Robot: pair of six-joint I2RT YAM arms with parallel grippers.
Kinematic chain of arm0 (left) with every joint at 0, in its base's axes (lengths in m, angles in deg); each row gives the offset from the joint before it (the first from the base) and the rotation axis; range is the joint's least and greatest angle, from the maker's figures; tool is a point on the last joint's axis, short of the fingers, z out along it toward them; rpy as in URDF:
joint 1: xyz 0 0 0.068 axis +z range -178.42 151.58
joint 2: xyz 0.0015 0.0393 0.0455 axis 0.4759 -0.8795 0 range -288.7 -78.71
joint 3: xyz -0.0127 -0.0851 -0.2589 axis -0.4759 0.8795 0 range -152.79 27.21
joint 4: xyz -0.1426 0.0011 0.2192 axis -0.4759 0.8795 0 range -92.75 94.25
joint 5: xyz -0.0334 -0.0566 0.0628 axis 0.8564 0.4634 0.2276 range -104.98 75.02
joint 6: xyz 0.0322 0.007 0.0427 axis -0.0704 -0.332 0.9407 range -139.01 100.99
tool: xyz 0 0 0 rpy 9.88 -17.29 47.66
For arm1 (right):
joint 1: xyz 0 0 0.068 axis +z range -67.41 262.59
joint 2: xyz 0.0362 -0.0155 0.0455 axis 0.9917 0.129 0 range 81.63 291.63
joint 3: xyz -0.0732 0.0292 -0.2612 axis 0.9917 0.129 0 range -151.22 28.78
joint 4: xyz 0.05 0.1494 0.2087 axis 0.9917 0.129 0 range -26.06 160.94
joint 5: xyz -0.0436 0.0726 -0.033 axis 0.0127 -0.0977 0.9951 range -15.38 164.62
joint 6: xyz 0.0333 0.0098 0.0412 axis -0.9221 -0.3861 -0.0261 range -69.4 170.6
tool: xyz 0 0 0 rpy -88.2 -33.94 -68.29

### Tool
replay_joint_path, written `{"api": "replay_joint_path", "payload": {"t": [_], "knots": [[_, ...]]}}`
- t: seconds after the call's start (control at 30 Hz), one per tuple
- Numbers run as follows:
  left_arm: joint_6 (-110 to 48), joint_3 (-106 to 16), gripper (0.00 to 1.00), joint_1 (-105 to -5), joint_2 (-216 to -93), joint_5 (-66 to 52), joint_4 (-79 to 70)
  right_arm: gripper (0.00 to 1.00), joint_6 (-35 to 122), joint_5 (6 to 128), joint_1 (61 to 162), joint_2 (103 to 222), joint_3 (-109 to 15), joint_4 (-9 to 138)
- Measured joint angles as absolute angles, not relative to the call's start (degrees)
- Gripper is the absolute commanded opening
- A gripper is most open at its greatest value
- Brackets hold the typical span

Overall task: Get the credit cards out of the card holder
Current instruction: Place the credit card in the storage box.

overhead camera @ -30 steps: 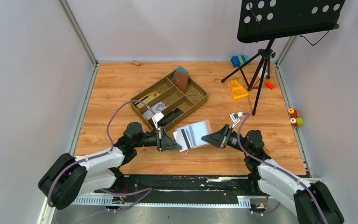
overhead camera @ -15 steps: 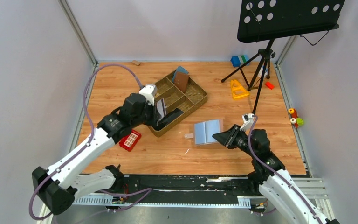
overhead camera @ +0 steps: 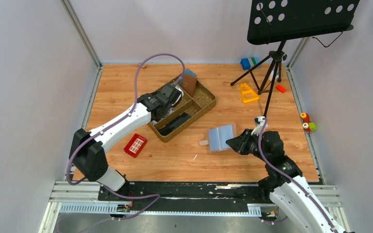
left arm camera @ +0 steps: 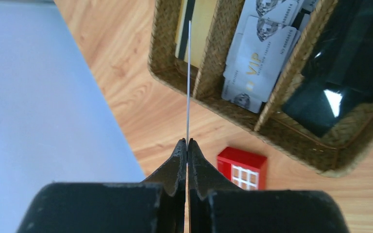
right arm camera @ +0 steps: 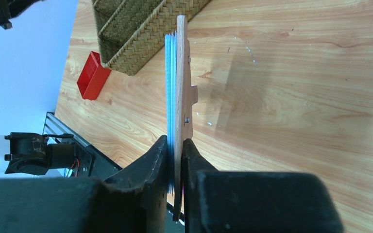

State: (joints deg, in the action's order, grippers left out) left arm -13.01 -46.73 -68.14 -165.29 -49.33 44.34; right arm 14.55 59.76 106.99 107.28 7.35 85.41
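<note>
Right of the woven tray (overhead camera: 193,121), the card holder (overhead camera: 222,138) is spread open, blue-grey inside up, tan tab (overhead camera: 203,142) pointing left. Right end effector (right arm camera: 176,145) is clamped on the holder's near edge, fingers tight on both faces. Left end effector (left arm camera: 188,143) is closed on a thin card (left arm camera: 188,82), seen edge-on, aligned over the tray's end compartment; contact with the tray cannot be judged. Silver VIP cards (left arm camera: 260,58) lie in the next compartment. Red block (overhead camera: 135,144) sits on the bench (overhead camera: 126,87) near the tray.
</note>
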Motion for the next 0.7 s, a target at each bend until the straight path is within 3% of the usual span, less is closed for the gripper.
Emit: {"api": "replay_joint_path", "payload": {"t": [0.3,0.7], "knots": [[-1.0,-59.7,0.0,-68.2,-181.8,-52.3,45.9,0.0,15.0,58.6,106.9,112.2,7.0,84.2],[3.5,-59.4,0.0,-67.2,-188.8,-55.1,46.2,0.0,16.3,58.5,106.9,113.2,5.7,83.4]]}}
